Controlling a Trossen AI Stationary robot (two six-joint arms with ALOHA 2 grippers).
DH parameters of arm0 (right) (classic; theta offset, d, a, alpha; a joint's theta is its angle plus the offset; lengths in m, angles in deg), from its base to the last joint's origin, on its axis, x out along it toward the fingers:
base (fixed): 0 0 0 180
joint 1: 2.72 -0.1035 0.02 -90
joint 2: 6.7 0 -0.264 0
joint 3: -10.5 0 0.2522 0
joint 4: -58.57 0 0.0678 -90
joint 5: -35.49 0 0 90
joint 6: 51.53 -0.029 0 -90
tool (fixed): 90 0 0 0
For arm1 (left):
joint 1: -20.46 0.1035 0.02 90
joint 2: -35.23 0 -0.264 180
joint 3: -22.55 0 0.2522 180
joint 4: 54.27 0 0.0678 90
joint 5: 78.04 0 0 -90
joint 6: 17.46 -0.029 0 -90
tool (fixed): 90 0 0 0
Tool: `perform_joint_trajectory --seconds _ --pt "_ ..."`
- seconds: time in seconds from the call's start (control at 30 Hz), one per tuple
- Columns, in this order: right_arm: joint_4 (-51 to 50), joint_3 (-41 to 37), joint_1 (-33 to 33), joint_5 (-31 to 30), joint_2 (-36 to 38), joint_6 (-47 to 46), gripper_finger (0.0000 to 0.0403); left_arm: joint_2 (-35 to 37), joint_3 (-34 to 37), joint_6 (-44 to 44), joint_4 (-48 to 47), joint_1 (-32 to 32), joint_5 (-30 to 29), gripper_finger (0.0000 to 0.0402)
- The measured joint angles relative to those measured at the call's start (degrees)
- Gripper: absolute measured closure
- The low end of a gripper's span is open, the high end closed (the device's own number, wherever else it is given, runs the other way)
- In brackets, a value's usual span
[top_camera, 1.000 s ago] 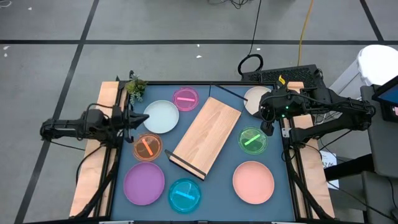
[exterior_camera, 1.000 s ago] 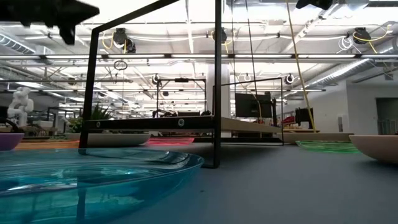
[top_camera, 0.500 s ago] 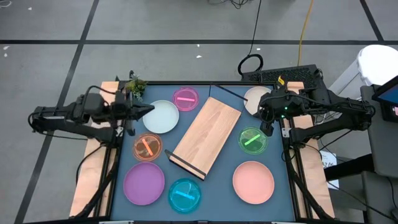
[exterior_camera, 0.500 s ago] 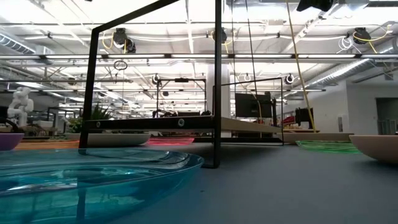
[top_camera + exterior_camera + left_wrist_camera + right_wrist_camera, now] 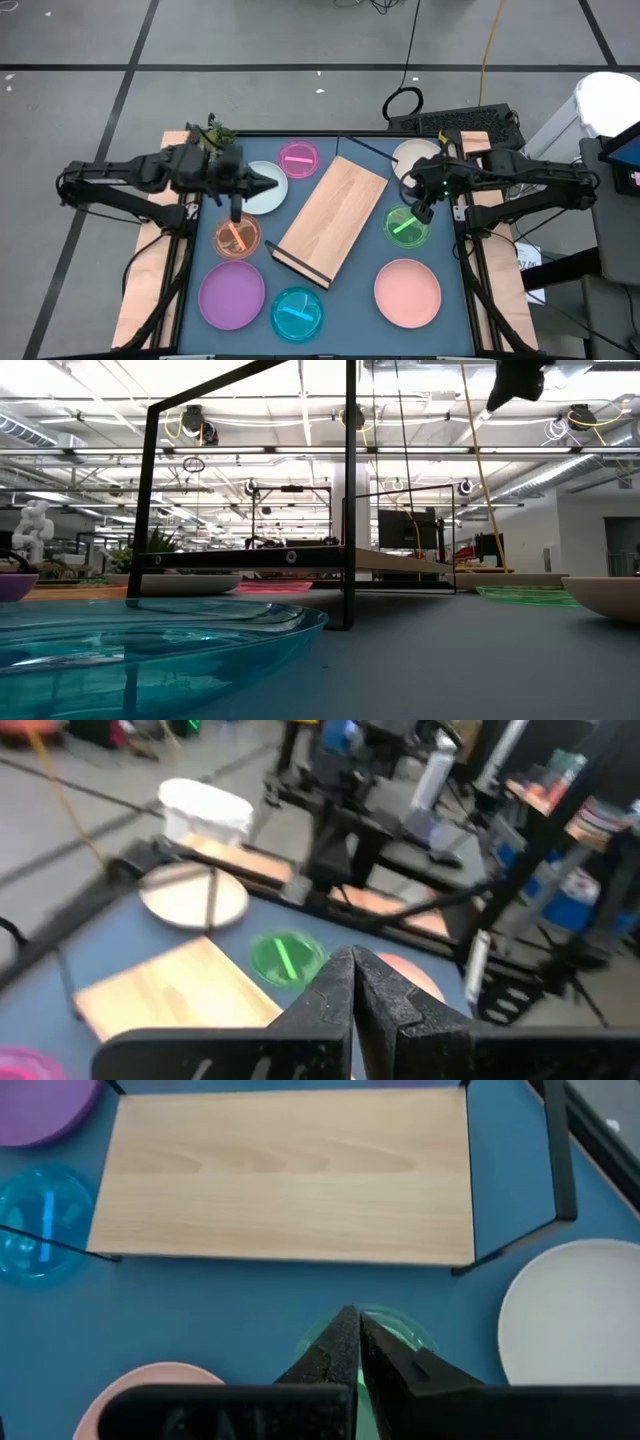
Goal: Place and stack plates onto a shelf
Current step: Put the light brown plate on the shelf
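The light-wood shelf stands slantwise on the blue table's middle. Around it lie the plates: pale blue-white, translucent pink, orange, purple, blue, salmon pink, green and beige. My left gripper is shut and hovers over the pale blue-white plate, pointing toward the shelf. My right gripper is shut and hangs high above the green plate, as the low view shows. Neither gripper touches anything.
A small potted plant stands at the table's far-left corner. Wooden side boards run along the table's left and right edges. Bare blue table shows between the blue and salmon plates, near the front edge.
My left arm has risen out of the low view and swung toward the table's right, from beside the pale blue-white plate to above it. My right gripper has shifted slightly toward the shelf and dropped a little, staying over the green plate. No plate has moved.
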Motion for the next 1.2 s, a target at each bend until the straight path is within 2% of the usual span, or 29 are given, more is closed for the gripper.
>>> perform_joint_trajectory --seconds 0.2,0.33,0.53,0.77,0.87,1.0,1.2 --pt "0.03 -2.83 0.39 -0.07 0.02 -0.07 0.0403 -3.38 0.02 7.69 -0.25 0.00 1.93 0.0398" --pt "-0.09 -6.05 2.12 -0.24 0.02 -0.07 0.0403 -4.76 0.02 8.82 -0.21 0.00 1.91 0.0398" --pt "-0.84 -12.57 8.41 0.07 -0.02 -5.81 0.0403 -5.67 0.02 8.97 -0.07 0.00 1.83 0.0398" --pt "-3.10 -18.93 17.07 4.30 0.02 -10.73 0.0403 -6.18 0.09 9.65 0.14 0.00 0.35 0.0398" --pt "-2.63 -21.50 20.74 4.45 0.02 -9.11 0.0403 -6.25 0.09 9.06 0.12 0.00 0.14 0.0398" --pt "0.01 -25.18 25.80 4.48 -0.05 -2.40 0.0395 -6.22 0.09 7.87 0.12 0.00 -0.27 0.0398" --pt "3.08 -27.67 32.51 6.02 -3.39 6.52 0.0357 -6.22 0.09 7.91 0.10 0.22 -0.32 0.0398"
